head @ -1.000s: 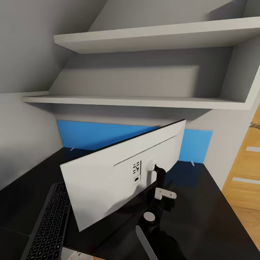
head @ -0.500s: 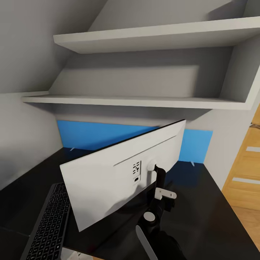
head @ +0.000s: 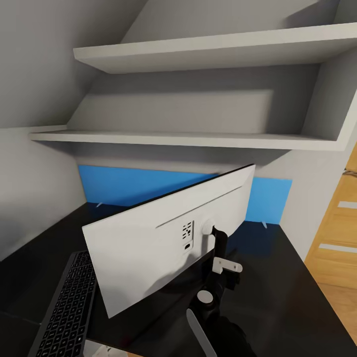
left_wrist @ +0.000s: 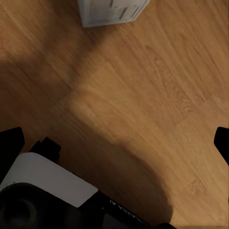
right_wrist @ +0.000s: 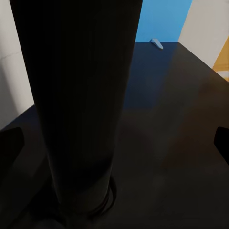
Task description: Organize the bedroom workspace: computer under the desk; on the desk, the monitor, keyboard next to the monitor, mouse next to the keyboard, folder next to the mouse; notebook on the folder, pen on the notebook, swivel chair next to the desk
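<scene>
Straddling the monitor's (head: 163,243) black stand, the right tool (right_wrist: 114,143) has tips apart; the screen's long axis runs near-left to far-right over the bench (head: 277,277).

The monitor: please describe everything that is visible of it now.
The monitor is very wide and thin, its light grey back toward the head camera, with a label and ports near the middle. Only a black sliver of its front edge shows on top. It stands tilted on the glossy black desk on a black stand. The keyboard lies beside its lower end.
</scene>
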Robot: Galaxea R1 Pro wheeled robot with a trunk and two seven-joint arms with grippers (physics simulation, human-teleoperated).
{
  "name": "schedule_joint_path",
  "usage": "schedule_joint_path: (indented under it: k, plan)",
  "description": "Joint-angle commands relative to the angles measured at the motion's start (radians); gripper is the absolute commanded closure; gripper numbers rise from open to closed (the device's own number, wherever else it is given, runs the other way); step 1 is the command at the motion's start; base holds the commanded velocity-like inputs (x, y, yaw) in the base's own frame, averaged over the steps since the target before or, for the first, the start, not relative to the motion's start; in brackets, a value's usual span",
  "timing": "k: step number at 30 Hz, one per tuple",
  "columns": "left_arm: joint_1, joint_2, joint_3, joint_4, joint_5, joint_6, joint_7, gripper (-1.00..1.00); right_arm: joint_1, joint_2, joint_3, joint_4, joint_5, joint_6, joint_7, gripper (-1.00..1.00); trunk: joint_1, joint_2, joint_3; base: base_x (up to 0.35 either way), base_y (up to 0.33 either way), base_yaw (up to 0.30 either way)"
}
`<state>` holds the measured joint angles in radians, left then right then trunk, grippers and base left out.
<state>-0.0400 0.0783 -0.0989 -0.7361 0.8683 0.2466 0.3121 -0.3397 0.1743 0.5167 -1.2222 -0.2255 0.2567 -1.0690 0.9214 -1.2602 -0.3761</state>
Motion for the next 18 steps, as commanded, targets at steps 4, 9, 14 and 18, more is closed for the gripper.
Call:
schedule_joint_path:
  k: [4,9,14,18]
  plan:
    - [0.023,0.001,-0.006,-0.007,0.008,-0.013,0.008,-1.00,-0.002,-0.001,0.002,-0.002,-0.003,0.011,-0.006,-1.00,0.000,-0.001,-0.001,0.000,0.000,0.000]
    - [0.043,0.001,-0.006,-0.010,0.008,-0.034,0.008,-1.00,-0.003,-0.001,0.001,-0.002,-0.003,0.011,-0.006,-1.00,0.000,-0.001,-0.001,0.000,0.000,0.000]
    - [0.054,0.001,-0.007,-0.012,0.008,-0.045,0.008,-1.00,-0.003,-0.001,0.001,-0.002,-0.003,0.012,-0.006,-1.00,0.000,-0.001,-0.001,0.001,0.000,0.000]
    - [0.058,0.001,-0.007,-0.012,0.008,-0.048,0.009,-1.00,-0.004,-0.001,0.000,-0.001,-0.003,0.011,-0.006,-1.00,0.000,-0.001,-0.001,0.050,0.000,0.000]
